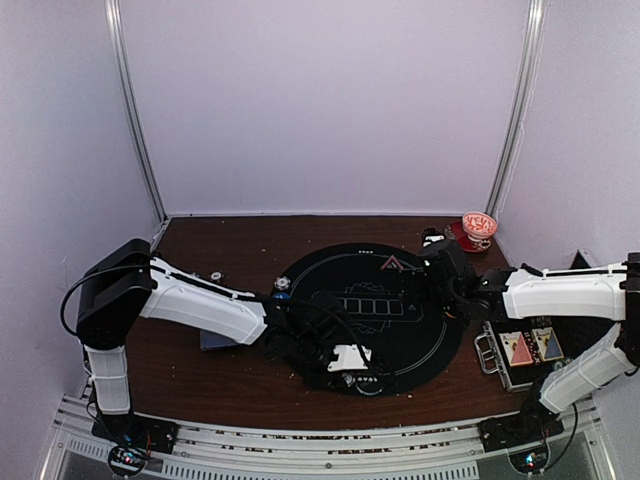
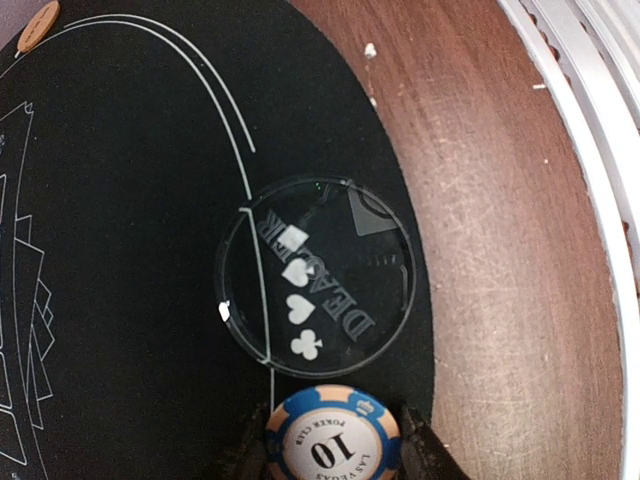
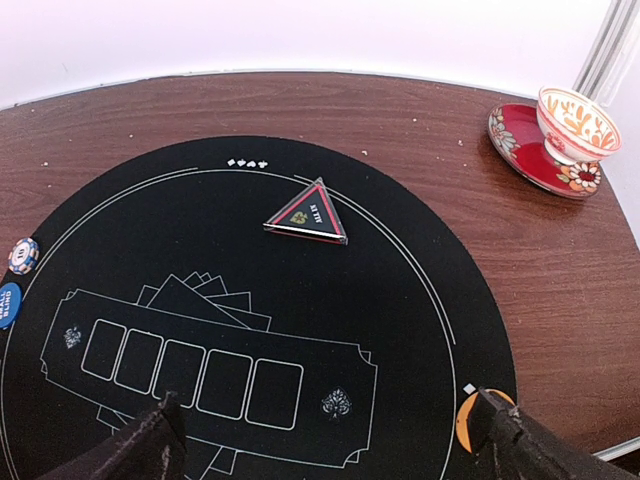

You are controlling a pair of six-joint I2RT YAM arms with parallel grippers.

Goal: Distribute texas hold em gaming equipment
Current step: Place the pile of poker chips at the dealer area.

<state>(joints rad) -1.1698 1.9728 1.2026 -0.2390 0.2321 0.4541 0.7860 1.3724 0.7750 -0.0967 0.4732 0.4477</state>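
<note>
My left gripper (image 2: 333,452) is shut on a blue and peach striped-edge poker chip (image 2: 333,438) marked 10, low over the near edge of the black round mat (image 1: 440,350). A clear dealer disc (image 2: 315,275) lies just ahead of it on the mat. My right gripper (image 3: 330,450) is open and empty above the mat's far right part. A red triangle marker (image 3: 305,213) lies ahead of it; it also shows in the top view (image 1: 390,263). An orange disc (image 3: 467,420) lies by the right finger (image 3: 520,445). A striped chip (image 3: 22,255) and a blue disc (image 3: 8,303) lie at the mat's left edge.
A red-patterned cup and saucer (image 1: 478,229) stand at the back right corner. A small open metal case (image 1: 520,350) with cards in it lies right of the mat. A blue flat object (image 1: 215,340) lies under the left arm. Loose small pieces (image 1: 213,276) lie at the back left.
</note>
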